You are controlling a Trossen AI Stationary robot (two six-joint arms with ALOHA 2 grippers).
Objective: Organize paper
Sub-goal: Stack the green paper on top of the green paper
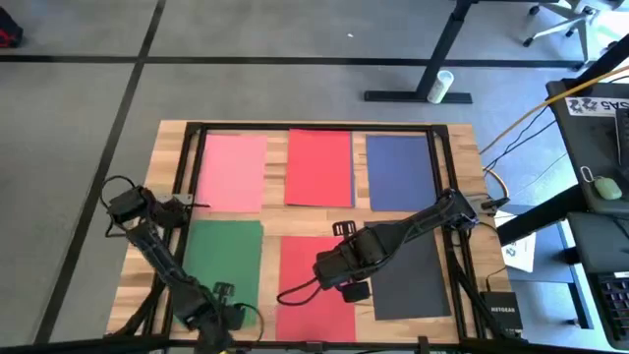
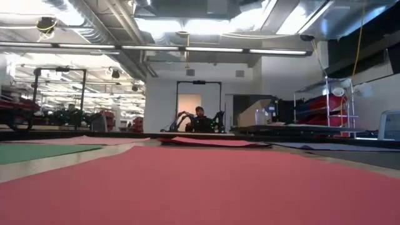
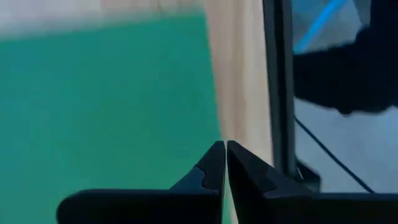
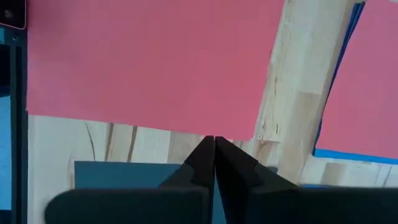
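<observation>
Near row, high view: my L gripper (image 1: 228,317) sits at the front edge of the table (image 1: 462,157), over the near right corner of the green sheet (image 1: 224,258). In the L wrist view its fingers (image 3: 214,163) are pressed tip to tip with nothing between them; the green sheet (image 3: 106,93) lies flat beside bare wood. I judge this arm is parked low, out of the way.

My R gripper (image 1: 346,287) hangs over the seam between the near red sheet (image 1: 313,280) and the dark grey sheet (image 1: 411,280), arm reaching in from the table's right side. R wrist view: fingers (image 4: 214,155) closed on themselves, no paper pinched; ahead lie a red sheet (image 4: 149,62) and a strip of bare wood. I judge it is poised to nudge or pinch an edge, since flat sheets offer no other hold.

Far row, L to R: pink sheet (image 1: 233,172), far red sheet (image 1: 318,167), navy sheet (image 1: 401,172), laid edge-parallel w/ narrow gaps, approx. a grid w/ the near row. All six lie flat, the far red one stacked on a blue sheet.

Low view: red paper (image 2: 200,187) fills the foreground; a person (image 2: 200,119) sits far back in the room.
</observation>
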